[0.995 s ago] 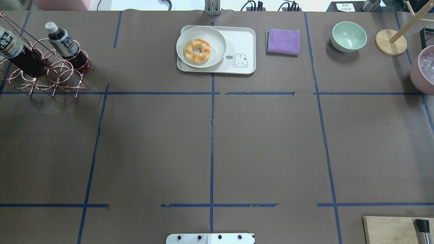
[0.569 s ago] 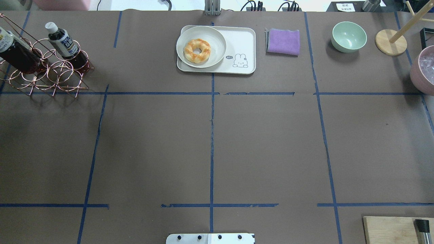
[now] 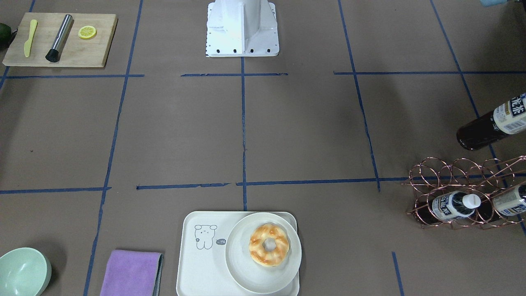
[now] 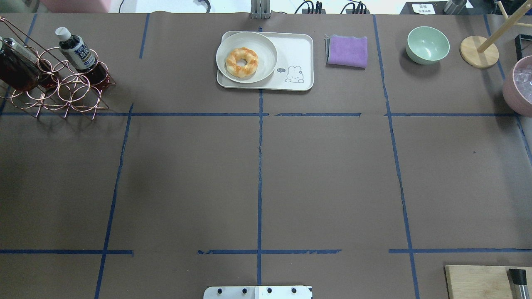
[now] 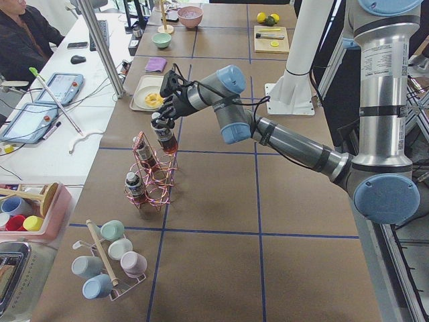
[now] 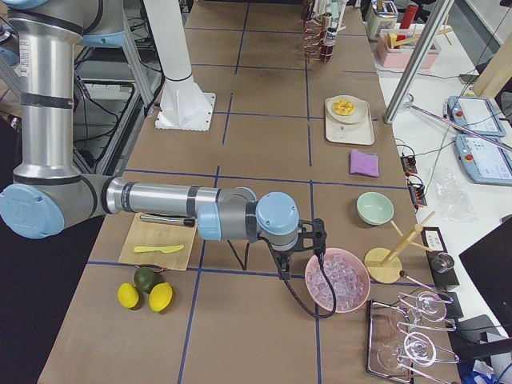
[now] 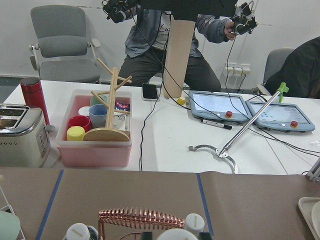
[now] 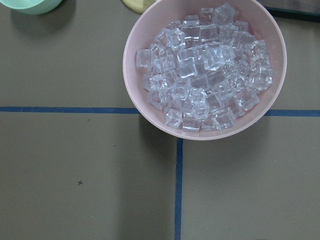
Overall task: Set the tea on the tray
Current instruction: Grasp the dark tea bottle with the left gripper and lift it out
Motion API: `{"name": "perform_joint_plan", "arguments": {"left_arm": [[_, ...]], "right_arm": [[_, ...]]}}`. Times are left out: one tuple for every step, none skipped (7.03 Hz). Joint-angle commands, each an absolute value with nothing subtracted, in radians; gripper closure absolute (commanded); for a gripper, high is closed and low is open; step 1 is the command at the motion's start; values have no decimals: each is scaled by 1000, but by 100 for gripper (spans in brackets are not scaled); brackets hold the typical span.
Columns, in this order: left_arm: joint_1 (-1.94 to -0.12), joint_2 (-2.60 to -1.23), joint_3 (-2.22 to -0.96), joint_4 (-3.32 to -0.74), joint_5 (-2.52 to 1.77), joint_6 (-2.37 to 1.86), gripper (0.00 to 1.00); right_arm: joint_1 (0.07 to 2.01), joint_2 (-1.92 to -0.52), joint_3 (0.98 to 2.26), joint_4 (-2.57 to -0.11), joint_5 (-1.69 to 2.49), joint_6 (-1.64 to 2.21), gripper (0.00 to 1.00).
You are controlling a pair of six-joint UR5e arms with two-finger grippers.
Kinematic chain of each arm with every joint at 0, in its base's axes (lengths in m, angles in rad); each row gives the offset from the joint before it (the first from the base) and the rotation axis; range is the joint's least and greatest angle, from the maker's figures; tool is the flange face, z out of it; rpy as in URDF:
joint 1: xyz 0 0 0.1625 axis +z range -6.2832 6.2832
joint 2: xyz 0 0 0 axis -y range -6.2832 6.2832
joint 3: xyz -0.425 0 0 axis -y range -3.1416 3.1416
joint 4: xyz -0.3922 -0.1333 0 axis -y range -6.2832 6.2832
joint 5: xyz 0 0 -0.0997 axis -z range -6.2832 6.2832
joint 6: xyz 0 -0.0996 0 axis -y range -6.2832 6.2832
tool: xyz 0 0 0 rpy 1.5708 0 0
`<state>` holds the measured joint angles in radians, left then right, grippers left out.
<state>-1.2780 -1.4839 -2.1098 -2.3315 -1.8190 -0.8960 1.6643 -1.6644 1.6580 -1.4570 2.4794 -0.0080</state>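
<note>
One tea bottle (image 3: 489,125), dark brown with a pale label, hangs tilted above the table near the copper wire rack (image 3: 452,172). It shows at the far left edge of the overhead view as tea (image 4: 16,70). In the exterior left view the left gripper (image 5: 161,114) is at the bottle's neck; it is closed on it. Two more bottles (image 3: 452,204) (image 3: 509,200) lie in the rack. The cream tray (image 4: 297,54) holds a round plate (image 4: 266,54) with a donut (image 4: 241,62). The right gripper (image 6: 312,248) hovers by the pink ice bowl (image 8: 205,65); it is open.
A purple cloth (image 4: 347,50), a green bowl (image 4: 427,44) and a wooden mug-tree base (image 4: 479,51) line the far edge right of the tray. A wooden board (image 3: 61,39) with a knife, a muddler and a lemon slice sits near the robot's right.
The held tea bottle has drifted further toward the left edge of the overhead view, away from the rack. Nothing else has moved.
</note>
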Motion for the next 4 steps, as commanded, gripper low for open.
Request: {"name": "perform_joint_plan", "arguments": {"left_arm": [[-1179, -1486, -2187, -2255, -1763, -902, 100], [-1089, -1497, -2189, -2246, -1700, -907, 100], [-1016, -1562, -2213, -2141, -1640, -908, 100], [-937, -1650, -2262, -1976, -1573, -910, 100]], "right_arm": [[1664, -1664, 1660, -1454, 2479, -11, 0], [1664, -1666, 1670, -1454, 2477, -11, 0], [1664, -1666, 1667, -1456, 2477, -9, 0], [1664, -1666, 1667, -1456, 2477, -9, 0]]}}
